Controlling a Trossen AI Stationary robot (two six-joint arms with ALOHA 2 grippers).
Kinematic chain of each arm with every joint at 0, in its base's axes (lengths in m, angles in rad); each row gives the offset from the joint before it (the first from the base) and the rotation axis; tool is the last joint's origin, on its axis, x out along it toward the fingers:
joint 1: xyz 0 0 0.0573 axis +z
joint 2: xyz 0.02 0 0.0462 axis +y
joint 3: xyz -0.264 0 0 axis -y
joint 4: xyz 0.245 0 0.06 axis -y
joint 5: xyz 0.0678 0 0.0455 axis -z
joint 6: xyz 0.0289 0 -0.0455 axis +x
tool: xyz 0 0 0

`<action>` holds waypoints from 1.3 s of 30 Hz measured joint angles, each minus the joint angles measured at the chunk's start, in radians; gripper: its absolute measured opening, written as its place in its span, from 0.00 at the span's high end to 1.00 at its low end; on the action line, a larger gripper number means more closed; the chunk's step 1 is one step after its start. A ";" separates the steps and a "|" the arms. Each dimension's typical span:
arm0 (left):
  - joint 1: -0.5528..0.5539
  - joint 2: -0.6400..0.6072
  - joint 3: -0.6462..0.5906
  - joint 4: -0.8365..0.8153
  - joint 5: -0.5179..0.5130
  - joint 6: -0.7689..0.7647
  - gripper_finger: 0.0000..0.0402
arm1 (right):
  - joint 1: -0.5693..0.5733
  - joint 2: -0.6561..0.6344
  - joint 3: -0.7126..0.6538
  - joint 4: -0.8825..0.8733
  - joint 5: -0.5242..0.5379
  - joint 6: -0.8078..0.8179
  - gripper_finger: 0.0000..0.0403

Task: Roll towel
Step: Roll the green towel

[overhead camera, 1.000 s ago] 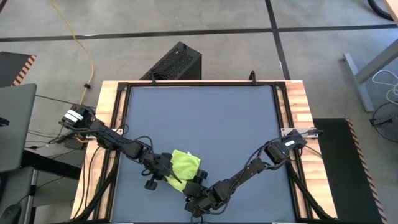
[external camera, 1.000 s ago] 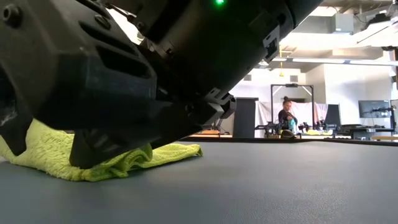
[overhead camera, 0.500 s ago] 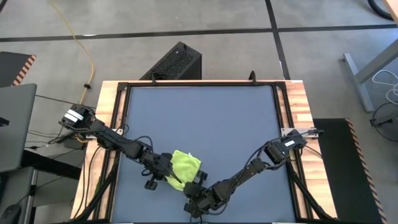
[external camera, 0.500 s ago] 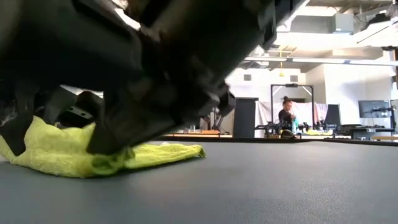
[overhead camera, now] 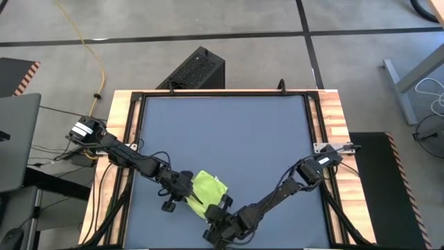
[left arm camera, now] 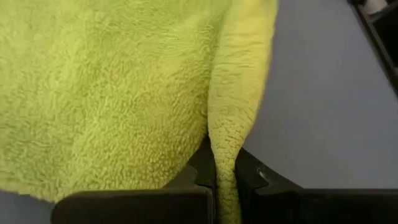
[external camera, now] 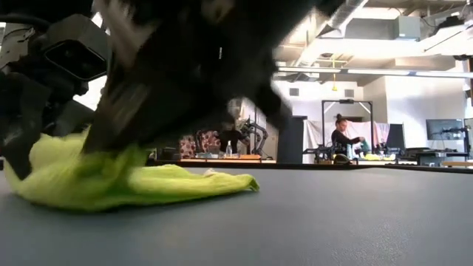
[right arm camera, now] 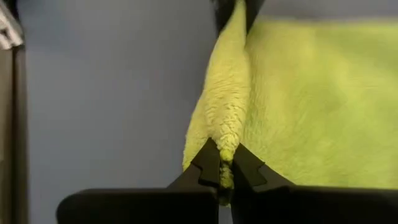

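Both grippers, left (left arm camera: 225, 180) and right (right arm camera: 222, 169), pinch one towel (overhead camera: 206, 188) fold near the mat's (overhead camera: 229, 125) front edge; uneven pulling could slip it free.

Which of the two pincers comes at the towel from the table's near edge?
The right pincer, shut on the towel; the left pincer grips its left side.

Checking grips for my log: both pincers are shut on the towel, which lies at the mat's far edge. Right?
Not quite. Both the left pincer and the right pincer pinch the towel, but the high view shows it near the mat's near edge, not the far one.
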 joint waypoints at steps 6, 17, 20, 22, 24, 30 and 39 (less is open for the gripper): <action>-0.001 0.000 -0.001 0.000 0.103 -0.013 1.00 | -0.009 0.000 -0.129 0.265 -0.105 0.168 0.94; 0.042 0.000 -0.001 -0.077 0.131 -0.041 1.00 | 0.001 -0.007 -0.204 0.414 -0.140 0.396 0.94; 0.052 0.000 -0.001 -0.095 0.091 -0.043 0.97 | 0.000 -0.007 -0.204 0.384 -0.146 0.436 0.94; 0.052 0.000 -0.001 -0.096 0.079 -0.030 0.92 | -0.003 -0.007 -0.203 0.362 -0.165 0.453 0.94; 0.052 0.000 -0.001 -0.100 0.068 -0.028 0.85 | -0.008 -0.007 -0.203 0.346 -0.201 0.463 0.94; 0.075 -0.005 -0.002 -0.116 0.099 -0.023 0.64 | -0.023 -0.006 -0.203 0.307 -0.244 0.476 0.94; 0.122 -0.202 -0.004 -0.336 0.197 0.004 0.55 | -0.033 -0.005 -0.205 0.277 -0.253 0.480 0.94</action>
